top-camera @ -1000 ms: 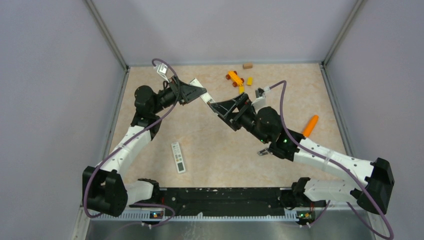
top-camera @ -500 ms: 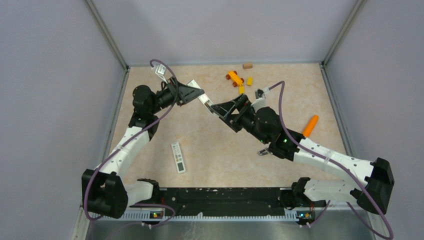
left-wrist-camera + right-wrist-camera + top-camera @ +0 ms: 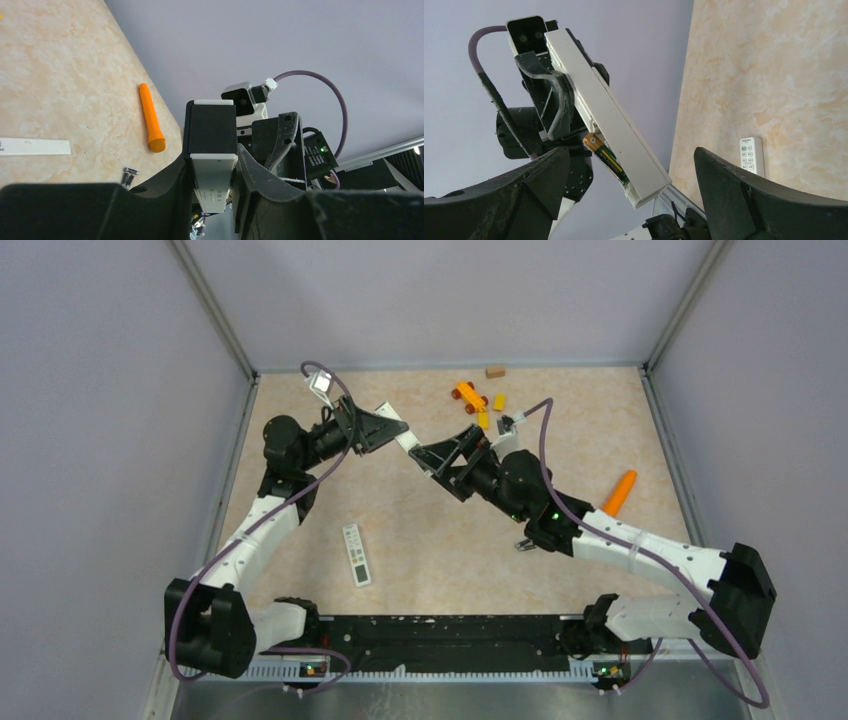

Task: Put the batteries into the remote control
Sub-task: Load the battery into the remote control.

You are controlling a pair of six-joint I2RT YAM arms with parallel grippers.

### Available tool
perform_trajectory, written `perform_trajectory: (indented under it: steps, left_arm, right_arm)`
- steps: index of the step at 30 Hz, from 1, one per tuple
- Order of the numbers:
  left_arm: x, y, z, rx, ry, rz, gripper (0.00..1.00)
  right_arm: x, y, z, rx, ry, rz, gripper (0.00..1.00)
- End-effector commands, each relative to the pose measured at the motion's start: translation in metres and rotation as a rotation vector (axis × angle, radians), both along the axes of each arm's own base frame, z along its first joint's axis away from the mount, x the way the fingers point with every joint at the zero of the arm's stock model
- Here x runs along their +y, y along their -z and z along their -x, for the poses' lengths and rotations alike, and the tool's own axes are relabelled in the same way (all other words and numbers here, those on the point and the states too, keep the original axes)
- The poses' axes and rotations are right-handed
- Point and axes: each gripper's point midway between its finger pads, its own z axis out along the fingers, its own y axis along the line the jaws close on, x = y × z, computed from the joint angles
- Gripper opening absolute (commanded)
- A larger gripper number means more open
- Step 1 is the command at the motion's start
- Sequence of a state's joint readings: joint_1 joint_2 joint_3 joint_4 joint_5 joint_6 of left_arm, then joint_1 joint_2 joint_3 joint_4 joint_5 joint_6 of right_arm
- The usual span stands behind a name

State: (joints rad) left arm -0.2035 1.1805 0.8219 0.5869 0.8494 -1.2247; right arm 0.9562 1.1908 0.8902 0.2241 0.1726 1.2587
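My left gripper [image 3: 392,426] is shut on the remote control [image 3: 408,440], a slim white bar held off the table at the back centre. In the left wrist view the remote control [image 3: 214,172] sits clamped between the gripper's [image 3: 213,165] two jaws. In the right wrist view the remote control [image 3: 609,117] slants down, and one gold-and-black battery [image 3: 605,156] lies in its open underside with its gold end sticking out. My right gripper [image 3: 634,187] is open wide just below that end, touching nothing. Two loose batteries [image 3: 129,176] lie on the table by a thin white cover [image 3: 35,146].
A second small white remote with buttons [image 3: 356,554] lies near the front left. An orange carrot-shaped piece [image 3: 620,492] lies on the right. Yellow and orange toy blocks [image 3: 472,398] and a brown block [image 3: 495,371] sit at the back. Grey walls enclose the table.
The right gripper has opened wider and shifted left with its arm. The left gripper has held the remote almost still.
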Motion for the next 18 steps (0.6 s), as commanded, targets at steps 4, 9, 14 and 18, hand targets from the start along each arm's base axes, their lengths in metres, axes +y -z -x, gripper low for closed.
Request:
perform_trajectory:
  steps: [4,9,14,18]
  left_arm:
    - [0.001,-0.016,0.01,-0.081,0.031,0.024,0.0]
    - [0.0,-0.014,0.013,-0.088,0.046,0.016,0.0]
    - [-0.001,-0.014,0.015,-0.094,0.056,0.012,0.0]
    - [-0.001,-0.014,0.016,-0.096,0.061,0.01,0.0]
  right_arm:
    - [0.002,-0.044,-0.009,-0.067,0.0,-0.123,0.96]
    - [0.009,-0.042,-0.011,-0.056,-0.027,-0.117,0.94]
    - [0.012,-0.037,-0.012,-0.04,-0.036,-0.107,0.9]
    - [0.012,-0.034,-0.013,-0.023,-0.037,-0.105,0.84]
